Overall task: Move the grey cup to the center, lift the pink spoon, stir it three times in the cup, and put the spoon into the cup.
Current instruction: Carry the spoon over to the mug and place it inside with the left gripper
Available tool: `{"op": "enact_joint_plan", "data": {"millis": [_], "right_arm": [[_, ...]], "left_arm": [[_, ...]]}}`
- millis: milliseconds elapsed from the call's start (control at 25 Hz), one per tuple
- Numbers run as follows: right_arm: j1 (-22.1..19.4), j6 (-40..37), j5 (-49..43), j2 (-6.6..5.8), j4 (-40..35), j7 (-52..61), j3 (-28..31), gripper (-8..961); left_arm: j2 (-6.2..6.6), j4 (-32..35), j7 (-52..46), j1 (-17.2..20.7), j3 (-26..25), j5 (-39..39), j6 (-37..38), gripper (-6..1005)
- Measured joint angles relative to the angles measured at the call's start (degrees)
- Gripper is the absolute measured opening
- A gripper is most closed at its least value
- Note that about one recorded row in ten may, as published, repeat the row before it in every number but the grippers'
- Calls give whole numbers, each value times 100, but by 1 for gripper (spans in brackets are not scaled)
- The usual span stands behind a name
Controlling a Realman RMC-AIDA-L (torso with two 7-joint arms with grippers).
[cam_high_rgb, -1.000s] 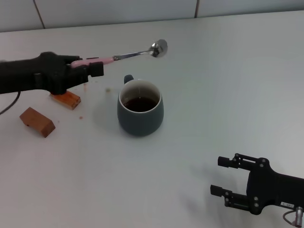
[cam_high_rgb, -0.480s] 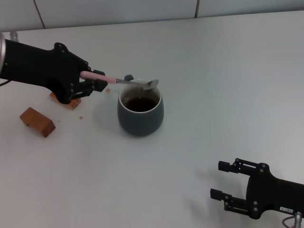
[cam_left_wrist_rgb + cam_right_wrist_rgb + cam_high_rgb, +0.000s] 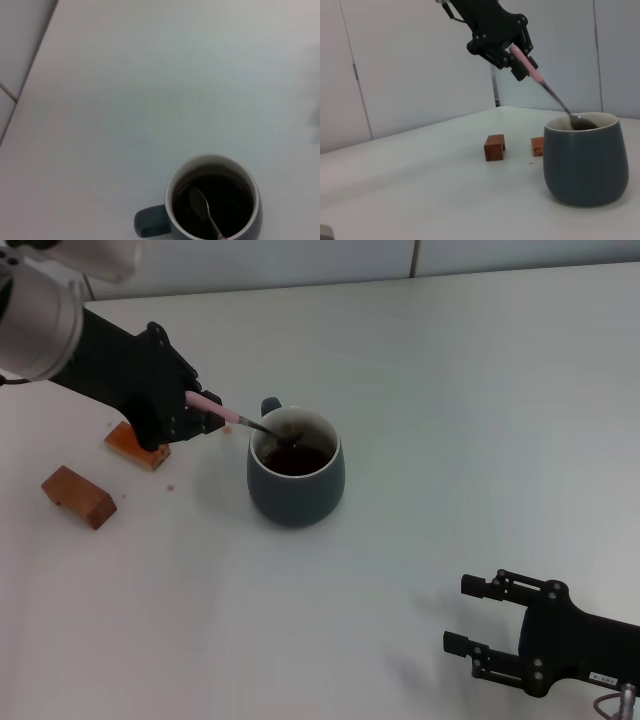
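White tabletop [image 3: 480, 400] is spreading out under everything, with pale wall panels [image 3: 410, 65] standing behind it. Near its middle the grey cup [image 3: 296, 468] is sitting upright, dark liquid [image 3: 212, 202] filling its white inside and its small loop handle [image 3: 270, 406] pointing toward the far edge. The pink spoon [image 3: 240, 421] is slanting down over the cup's rim on the robot's left side, its metal bowl [image 3: 198, 203] hanging just above the liquid while the pink handle is sticking up and out.

The left gripper [image 3: 200, 412] is clenching that pink handle at its upper end, hanging just beside the cup and above the table, with its black arm reaching in from the robot's left.

Two brown wooden blocks are lying to the left of the cup: one block [image 3: 137, 444] is partly hidden under the left arm, and the other block [image 3: 78, 496] is sitting nearer the robot, apart from the first.

The right gripper [image 3: 480, 625] is resting low at the near right, well apart from the cup, its fingers spread and holding nothing.
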Motion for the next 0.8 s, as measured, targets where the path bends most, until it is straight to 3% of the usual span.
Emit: {"op": "enact_joint_plan", "data": {"millis": [520, 600, 800], "right_arm": [[-48, 17, 0, 9, 105, 0, 96, 704], [-53, 22, 0, 6, 116, 0, 100, 704], [-55, 34, -1, 0, 127, 0, 105, 704]], "left_arm": [[-37, 43, -231, -401, 920, 654, -126, 126], [-36, 46, -426, -515, 1339, 954, -176, 126], [-36, 86, -542, -554, 1703, 1054, -174, 126]]}}
